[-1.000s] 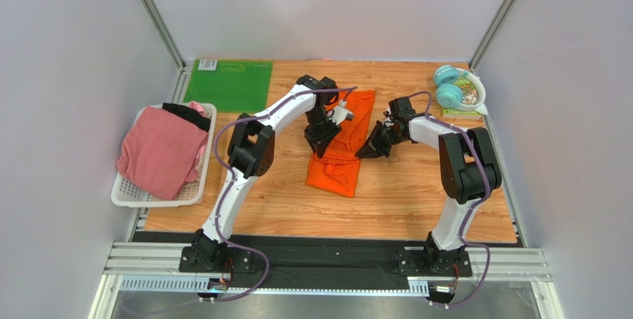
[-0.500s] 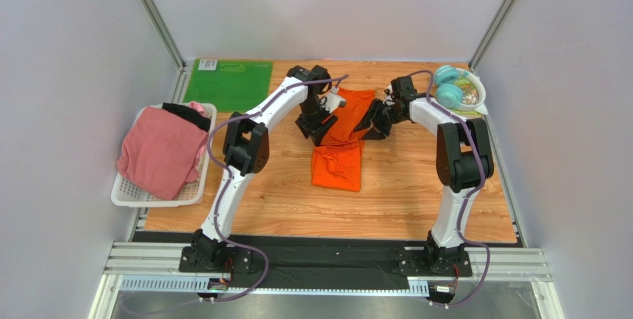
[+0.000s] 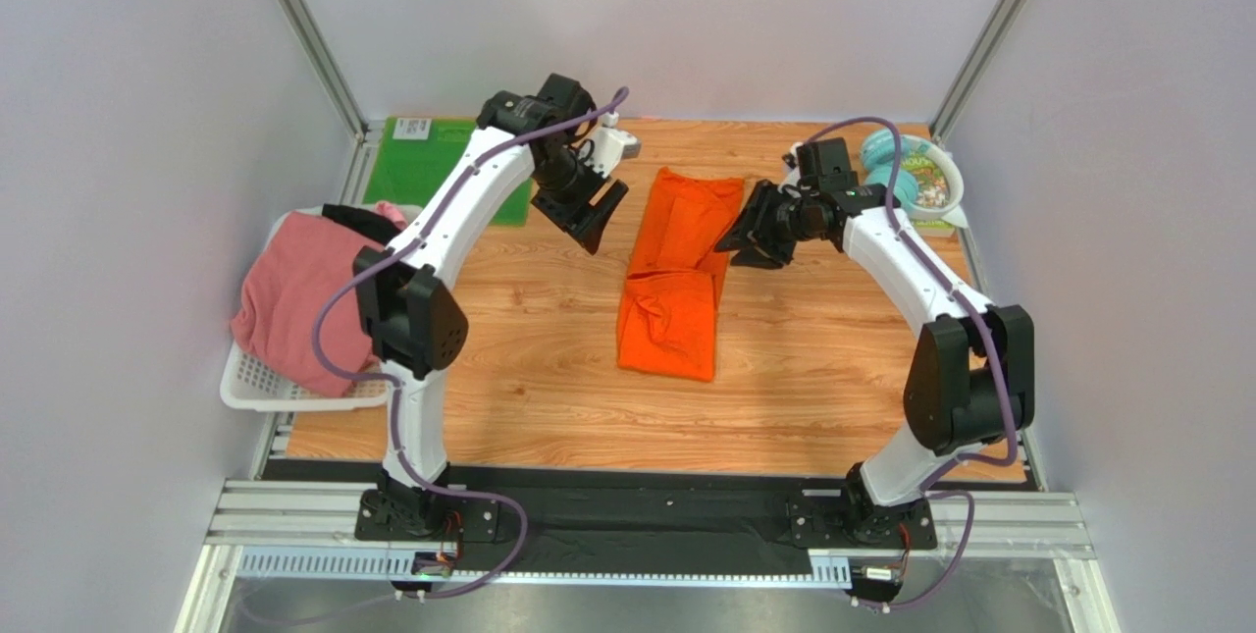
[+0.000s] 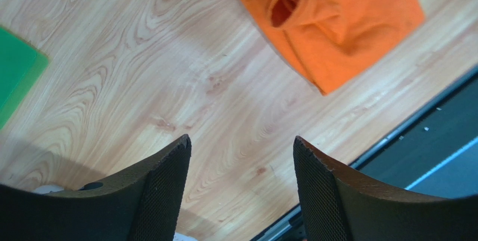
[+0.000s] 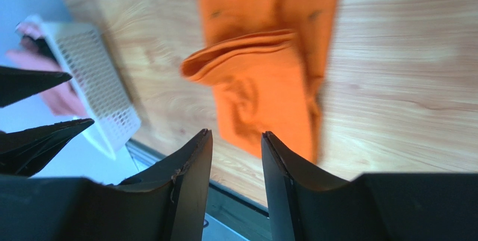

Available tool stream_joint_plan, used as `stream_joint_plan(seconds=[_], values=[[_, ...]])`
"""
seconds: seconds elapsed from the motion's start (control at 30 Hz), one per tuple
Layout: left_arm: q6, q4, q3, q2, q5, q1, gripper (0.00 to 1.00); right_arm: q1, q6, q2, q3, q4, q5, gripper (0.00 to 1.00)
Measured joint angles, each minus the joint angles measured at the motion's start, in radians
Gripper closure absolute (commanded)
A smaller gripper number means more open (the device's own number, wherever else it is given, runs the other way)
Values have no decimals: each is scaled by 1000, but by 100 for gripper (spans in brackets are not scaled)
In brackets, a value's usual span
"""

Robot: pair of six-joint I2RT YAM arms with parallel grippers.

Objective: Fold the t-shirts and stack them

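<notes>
Top view, orange t-shirt: lies on the wooden table between the two arms, a long strip running away from the bases, its near half doubled over and thicker.
Top view, left gripper: hangs above bare wood just left of the orange cloth's far end, apart from it and holding nothing.
Top view, right gripper: sits at the cloth's right edge near its far half; whether it touches cannot be told from here.
Top view, white basket: stands at the table's left edge with the pink t-shirt heaped in it and spilling over, and the black t-shirt at its far side.
Top view, green mat: flat in the far left corner.
Left wrist, fingers: spread wide over bare wood, with nothing between them.
Left wrist, cloth: the orange t-shirt is at the upper right of the view, clear of both fingers, with an open fold showing.
Right wrist, fingers: parted by a narrow gap, with nothing clamped.
Right wrist, cloth: the orange t-shirt lies past the fingertips, its layered fold edge showing, and the basket is off to the left.
</notes>
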State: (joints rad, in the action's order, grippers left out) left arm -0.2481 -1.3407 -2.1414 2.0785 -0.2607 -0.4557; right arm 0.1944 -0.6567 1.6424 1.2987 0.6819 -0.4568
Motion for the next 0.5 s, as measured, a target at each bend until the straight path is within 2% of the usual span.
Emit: stream_joint_plan(seconds=[0.07,0.17,0.33,0.5], values=[[3,-3,15,-61,-26,-2,23,45,0,-19,9,-13,-41,59],[11,5,42,-113,-101,-6,21,130,-4,43,34,-39,-101,60],[43,57,255,-191,-248,-13,21,242,-29,277,115,-88,-194,60],[53,140,426,-250,-330,-80,20,265,-46,474,254,-88,-236,63]])
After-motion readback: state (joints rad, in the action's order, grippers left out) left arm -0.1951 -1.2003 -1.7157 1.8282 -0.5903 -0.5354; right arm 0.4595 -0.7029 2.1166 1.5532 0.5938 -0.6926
